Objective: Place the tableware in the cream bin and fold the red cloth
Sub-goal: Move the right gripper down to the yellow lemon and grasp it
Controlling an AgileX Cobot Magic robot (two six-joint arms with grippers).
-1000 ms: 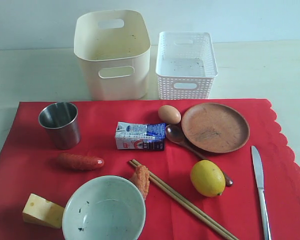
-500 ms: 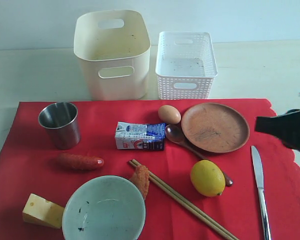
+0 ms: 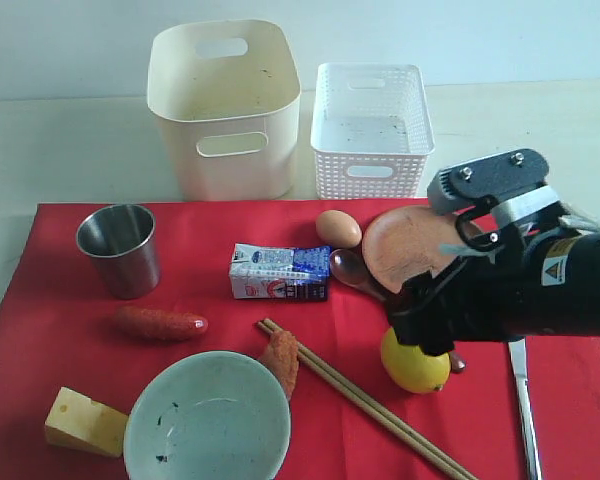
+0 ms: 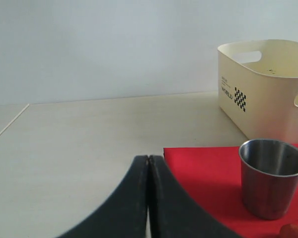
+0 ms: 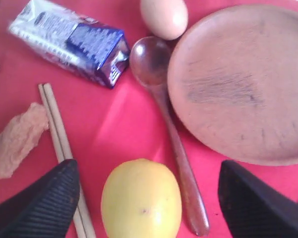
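Observation:
The red cloth (image 3: 210, 300) covers the table front. On it stand the steel cup (image 3: 120, 248), the pale bowl (image 3: 208, 420), the brown plate (image 3: 405, 245), the wooden spoon (image 3: 348, 268), the chopsticks (image 3: 360, 395) and the knife (image 3: 525, 410). Behind the cloth is the cream bin (image 3: 225, 110), with nothing seen inside. My right gripper (image 5: 146, 171) hangs open above the lemon (image 5: 141, 201) and the spoon (image 5: 179, 148), holding nothing; its arm hides part of the plate. My left gripper (image 4: 148, 158) is shut and empty, off the cloth's corner near the cup (image 4: 272, 178).
A white lattice basket (image 3: 370, 130) stands right of the cream bin. An egg (image 3: 338, 228), a milk carton (image 3: 280, 272), a sausage, a fried breaded piece, the lemon (image 3: 412, 365) and cheese (image 3: 84, 422) lie among the tableware.
My right arm has come in from the right edge and now reaches over the plate and lemon. Nothing on the cloth has moved.

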